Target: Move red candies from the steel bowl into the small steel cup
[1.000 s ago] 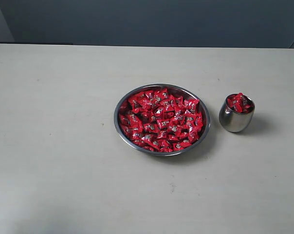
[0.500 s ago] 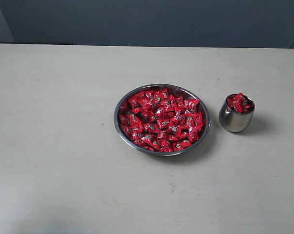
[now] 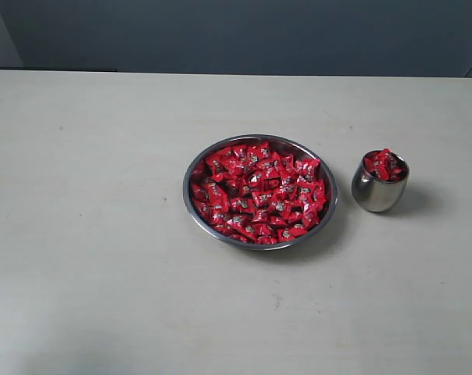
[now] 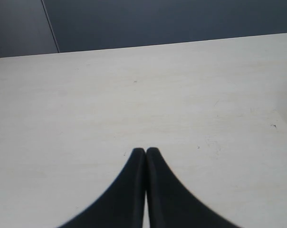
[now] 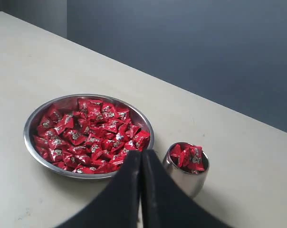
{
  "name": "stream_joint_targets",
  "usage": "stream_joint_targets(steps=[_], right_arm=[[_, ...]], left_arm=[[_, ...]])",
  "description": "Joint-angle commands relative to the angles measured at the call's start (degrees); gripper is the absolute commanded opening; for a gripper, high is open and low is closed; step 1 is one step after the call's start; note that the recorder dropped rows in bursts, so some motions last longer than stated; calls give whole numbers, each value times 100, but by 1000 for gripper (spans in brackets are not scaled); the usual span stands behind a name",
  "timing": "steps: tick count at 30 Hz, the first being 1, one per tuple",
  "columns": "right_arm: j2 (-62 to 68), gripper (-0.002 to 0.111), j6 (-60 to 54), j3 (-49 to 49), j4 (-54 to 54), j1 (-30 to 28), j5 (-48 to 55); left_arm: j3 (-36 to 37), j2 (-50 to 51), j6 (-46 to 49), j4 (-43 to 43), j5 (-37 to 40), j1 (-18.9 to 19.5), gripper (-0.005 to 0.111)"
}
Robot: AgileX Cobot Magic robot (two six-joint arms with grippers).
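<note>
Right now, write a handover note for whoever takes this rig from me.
Tools: the left tool is shut and empty above the bare table. The right tool is shut and empty, held back from both vessels.
Things: the steel bowl sits mid-table, covered with red candies. The small steel cup stands upright to its right in the exterior view, not touching it.
Done: the cup holds candies heaped above its rim.
Left: many candies lie in the bowl, but the cup seems to have little room, so judge whether to stop.
</note>
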Motion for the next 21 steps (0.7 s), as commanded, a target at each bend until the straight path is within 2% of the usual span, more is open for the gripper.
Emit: stream_joint_targets(steps=[1,3,15,21], right_arm=[[-39,0,-12,16,-50,6,-15],[-62,0,-12,16,-40,-88,-26],[-778,0,-12,27,-40,-2266,-15],[-1007,0,-12,27,-40,-2551,-15]], left_arm=[[-48,-27,-9,11,-31,-46,0],[-48,-27,-9,11,-31,-46,0],[-48,-27,-9,11,-31,-46,0],[-48,-27,-9,11,-31,-46,0]])
